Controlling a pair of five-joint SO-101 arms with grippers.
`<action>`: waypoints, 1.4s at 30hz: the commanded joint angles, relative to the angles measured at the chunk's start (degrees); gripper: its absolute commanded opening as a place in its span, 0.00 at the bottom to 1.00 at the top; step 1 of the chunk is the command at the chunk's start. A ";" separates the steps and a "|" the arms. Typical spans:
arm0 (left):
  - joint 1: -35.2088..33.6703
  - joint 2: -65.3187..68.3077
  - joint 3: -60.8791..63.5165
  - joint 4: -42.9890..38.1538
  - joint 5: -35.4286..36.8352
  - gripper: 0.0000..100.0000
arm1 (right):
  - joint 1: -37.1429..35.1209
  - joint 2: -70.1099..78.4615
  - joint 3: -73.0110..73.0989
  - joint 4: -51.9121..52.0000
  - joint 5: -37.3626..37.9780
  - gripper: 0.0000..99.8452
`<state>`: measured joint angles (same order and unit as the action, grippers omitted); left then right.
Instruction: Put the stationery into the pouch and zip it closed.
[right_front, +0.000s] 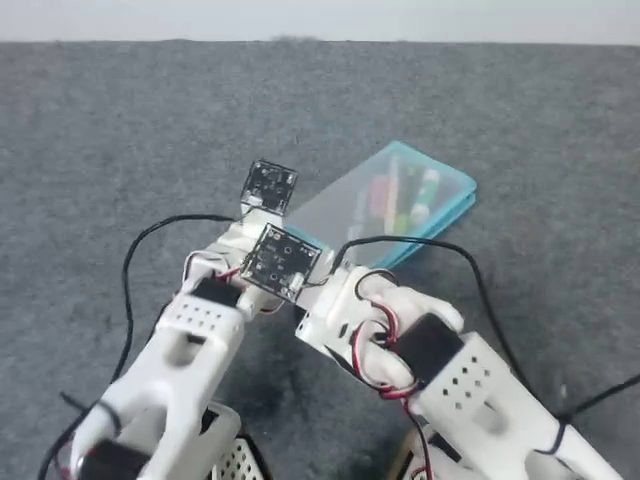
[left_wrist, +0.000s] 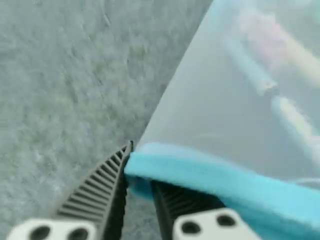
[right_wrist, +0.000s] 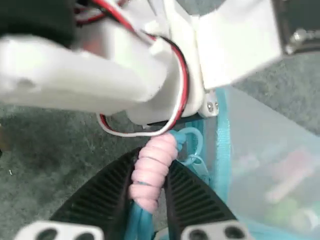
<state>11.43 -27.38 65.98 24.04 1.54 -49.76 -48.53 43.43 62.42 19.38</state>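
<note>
Turquoise fabric borders the pouch (right_front: 335, 205), and its flat face is frosted, see-through plastic. It lies on the grey carpet-like table cover (right_front: 120, 130), slanting away from the arms toward the right of the high view. Through the plastic the stationery (right_front: 405, 198) shows as a bunch of pen-like sticks in red, green and white at the pouch's far end. The single items are too blurred to name.

The left gripper (left_wrist: 139, 167) has its black ribbed fingers (left_wrist: 100, 195) pinched together on the padded turquoise border at a near corner of the pouch, with bare table cover just beside it. The right gripper (right_wrist: 151, 167) is clamped on a pink ribbed zip pull (right_wrist: 150, 172), squeezed between its two fingers. The pull is tied to a turquoise cord (right_wrist: 187, 131) at the pouch's near edge. Close beyond the pull in the right wrist view is the white body of the left arm (right_wrist: 90, 65), with red, black and white wires (right_wrist: 182, 85) looped round it.

In the high view the left arm and the right arm (right_front: 450, 370) meet over the pouch's near end and hide the fingers there. Whether the zip is open or closed cannot be told.
</note>
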 joint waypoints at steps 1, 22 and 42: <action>0.44 1.23 -4.09 -1.23 1.23 0.01 | 0.40 1.71 0.09 -2.59 0.97 0.01; -2.02 -15.38 -0.84 6.86 1.23 0.01 | 8.84 -4.44 5.27 7.25 9.14 0.28; -1.49 -15.38 -0.84 6.86 1.23 0.01 | 16.48 -15.43 25.05 -8.57 19.25 0.28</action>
<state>10.11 -39.60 66.15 30.90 1.54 -32.70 -62.51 68.92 57.05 38.11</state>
